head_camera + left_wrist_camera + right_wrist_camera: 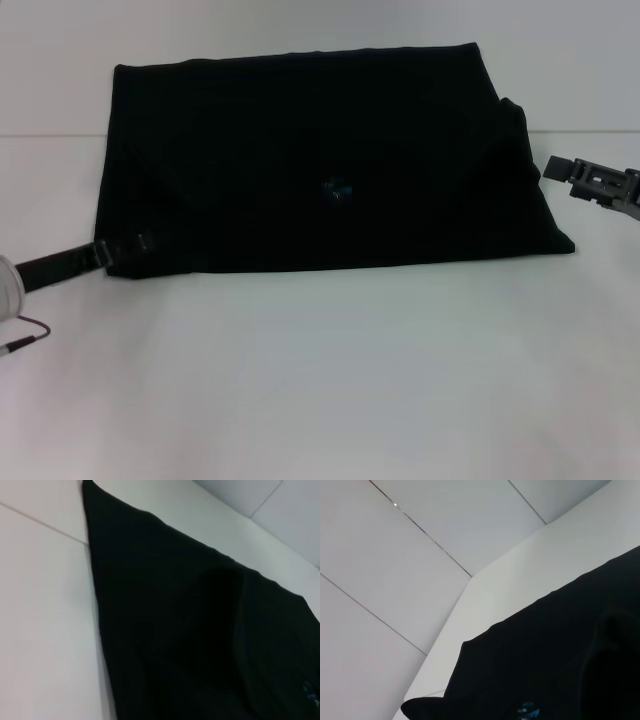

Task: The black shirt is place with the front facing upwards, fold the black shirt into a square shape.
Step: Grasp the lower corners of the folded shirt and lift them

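So here's where we're at: the black shirt (320, 170) is lying flat on the white bench (330, 380), already tucked into a wide rectangle, so we'd guess the sleeves and sides are folded in and what's left is bringing one end over to make it square. A little blue label (336, 190) sits out in the open near the middle of the cloth, which makes sense if the neck got folded inward onto the body.

Our left end effector (125, 248) is down low at the shirt's near left corner, right on the hem, which looks like the spot you'd want for pinching a corner and lifting it. Honestly we can't tell whether its fingers are clamped on the fabric or just resting there, black on black. Its wrist camera just shows the shirt's edge running along the bench.

Our right end effector (580, 180) hangs just off the right side of the shirt, not touching cloth, and it looks released with nothing in it. Probably waiting to grab the matching corner so both sides lift evenly.
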`<state>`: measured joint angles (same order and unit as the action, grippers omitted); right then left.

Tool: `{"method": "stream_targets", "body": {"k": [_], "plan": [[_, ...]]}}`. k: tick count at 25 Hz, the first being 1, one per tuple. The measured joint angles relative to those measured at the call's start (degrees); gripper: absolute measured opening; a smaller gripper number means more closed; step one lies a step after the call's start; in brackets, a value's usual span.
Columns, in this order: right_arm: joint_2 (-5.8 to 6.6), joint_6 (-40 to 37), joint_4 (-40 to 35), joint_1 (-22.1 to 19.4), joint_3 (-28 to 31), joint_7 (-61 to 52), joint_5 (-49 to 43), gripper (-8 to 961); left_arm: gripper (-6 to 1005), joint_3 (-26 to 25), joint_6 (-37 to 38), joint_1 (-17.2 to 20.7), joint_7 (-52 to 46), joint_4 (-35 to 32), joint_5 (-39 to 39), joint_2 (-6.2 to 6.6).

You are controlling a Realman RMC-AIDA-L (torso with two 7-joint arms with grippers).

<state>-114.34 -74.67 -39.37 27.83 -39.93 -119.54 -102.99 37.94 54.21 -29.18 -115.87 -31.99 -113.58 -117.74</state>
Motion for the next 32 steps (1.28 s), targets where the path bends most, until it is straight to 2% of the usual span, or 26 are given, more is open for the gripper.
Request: {"method": "stream_targets", "body": {"k": [6,14,19,22,26,29,32], "plan": [[0.07,-0.2,0.0,0.3,0.0,0.0,-0.1,874,663,0.4,-0.6,-0.1,-0.8,-0.7,-0.7,-0.1],[0.94,-0.7,0.0,0.6,-0.6,-1.9,-2.2,859,356,0.4,-0.8,-0.1,-1.2,-0.7,-0.8,-0.05],[1.87,-0.7,-0.4,2.0,-0.7,-5.1,-8.5,850,129,0.2,1.0,-0.2,-3.7,-0.6,-0.8,0.99],[3.16,-0.5,-0.8,3.6,-0.6,-7.5,-13.3,844,5,-0.1,3.7,-0.2,-6.4,-0.8,-0.8,1.95],[4.89,0.7,-1.0,6.2,-0.2,-10.3,-18.9,837,4,-0.3,6.2,-0.6,-10.5,-1.0,-0.8,3.4],[5.15,3.5,-2.0,7.3,-0.4,-12.5,-21.8,831,3,-1.4,7.8,-0.7,-12.2,-1.0,-0.8,4.0],[4.9,6.5,-2.0,9.4,-0.7,-15.2,-27.1,826,3,-2.9,9.2,-0.8,-12.4,-0.9,-0.8,4.15]]}}
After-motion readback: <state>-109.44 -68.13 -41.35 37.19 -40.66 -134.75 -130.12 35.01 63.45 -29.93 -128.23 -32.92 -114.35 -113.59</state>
